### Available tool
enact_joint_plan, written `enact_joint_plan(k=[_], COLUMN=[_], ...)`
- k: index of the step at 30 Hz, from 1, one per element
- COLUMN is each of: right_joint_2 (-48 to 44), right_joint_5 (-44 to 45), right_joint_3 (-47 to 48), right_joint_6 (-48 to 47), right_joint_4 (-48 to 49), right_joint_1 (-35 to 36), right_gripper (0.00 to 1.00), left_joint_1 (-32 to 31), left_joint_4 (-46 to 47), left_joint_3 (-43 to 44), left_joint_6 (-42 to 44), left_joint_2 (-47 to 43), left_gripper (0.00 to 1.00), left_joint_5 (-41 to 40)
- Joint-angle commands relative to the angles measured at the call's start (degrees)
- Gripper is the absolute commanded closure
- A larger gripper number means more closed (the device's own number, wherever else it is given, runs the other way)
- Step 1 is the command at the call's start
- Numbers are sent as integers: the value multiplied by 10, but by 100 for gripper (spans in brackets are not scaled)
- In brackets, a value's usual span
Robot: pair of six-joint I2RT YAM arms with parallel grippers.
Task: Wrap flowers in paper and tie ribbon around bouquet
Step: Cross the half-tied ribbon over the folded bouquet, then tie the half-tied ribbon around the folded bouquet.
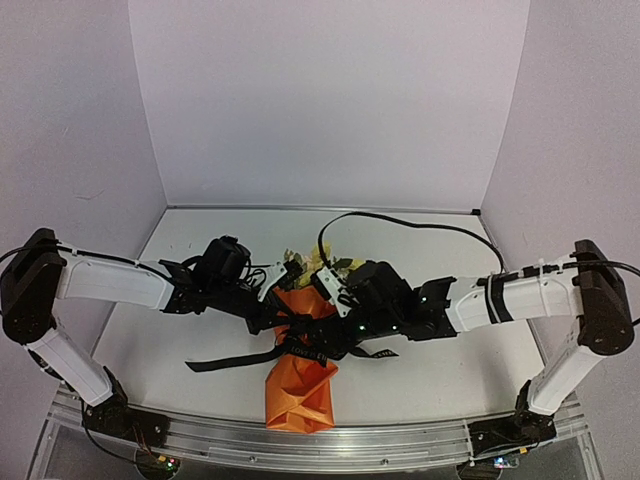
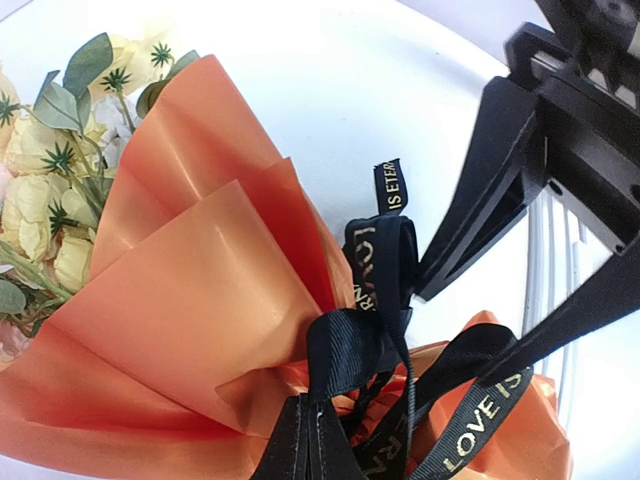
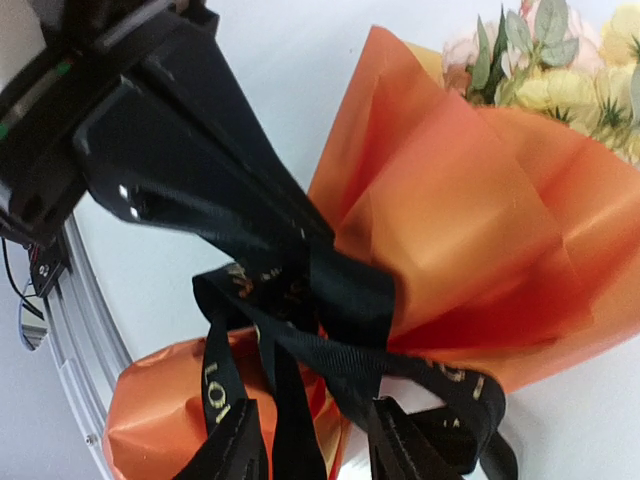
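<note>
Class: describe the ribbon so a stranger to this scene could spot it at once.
In the middle of the white table lies an orange paper cone of flowers. The ribbon circles its waist: flat, black, gold-lettered, unlike the plain round cable.

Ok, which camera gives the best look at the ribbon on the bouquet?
The left wrist view: the ribbon sits centre frame, gathered round the orange paper, its gold lettering readable. The right wrist view also shows it close, but few letters show. The top external view shows the ribbon only from afar, its letters barely readable.
</note>
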Motion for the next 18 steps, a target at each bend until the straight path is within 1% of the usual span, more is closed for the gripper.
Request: enact_joint_plan(k=[1,8,14,18], right_joint_2=[-44,-62,-43,-32], right_joint_5=[-29,-46,-41,-16], right_joint_3=[-18,-25,-11,-3], right_joint_6=[-19,-54,-60,-63], right_joint_4=[-43,-87,-97,-102], right_joint_1=[4,21,33,37], right_gripper=[57,51,50,51], left_joint_1=[-1,-1,-1,-1], left_joint_4=[28,33,33,31], left_joint_3=[-3,-2,0,2], left_joint_6=[-6,-11,-12,-12], left_joint_2=[-21,-18,-15,-15], left_gripper=[100,100,100,100], left_joint_5=[-16,-16,-14,-14])
